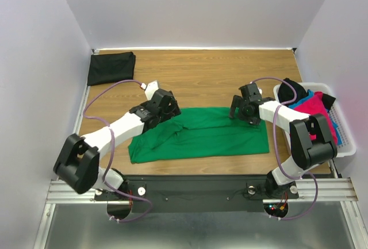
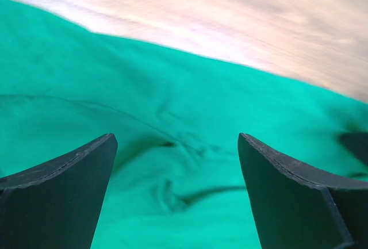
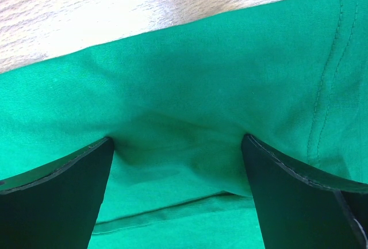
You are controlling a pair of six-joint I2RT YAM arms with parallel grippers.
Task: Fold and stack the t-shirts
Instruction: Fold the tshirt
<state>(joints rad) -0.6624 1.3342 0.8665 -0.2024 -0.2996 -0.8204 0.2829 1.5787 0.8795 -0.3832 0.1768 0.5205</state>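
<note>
**— What's the room, and what are you standing on?**

— A wood-grain table (image 1: 213, 71) with pale, plain walls (image 1: 195, 7) on three sides; a metal rail (image 1: 190, 188) runs along the bottom of the frame, where my bases are bolted.

**— And the shirts, left to right?**

— In the upper left corner of the table there's a black t-shirt (image 1: 111, 68), folded into a flat pad; in the lower middle lies a green t-shirt (image 1: 201, 137), spread sideways, partly folded and wrinkled towards its left end; at the right edge a white basket (image 1: 347, 145) holds a black tee (image 1: 290, 85), a blue tee (image 1: 301, 99) and a magenta tee (image 1: 316, 108) in a heap.

**— Your fingers?**

— My left gripper (image 1: 170, 112) is over the green shirt's upper left part, jaws spread wide, holding nothing; I can't tell whether the tips touch the cloth. My right gripper (image 1: 241, 114) is at its upper right edge, just as wide; the tips look pressed into the cloth, which dips between them.
</note>
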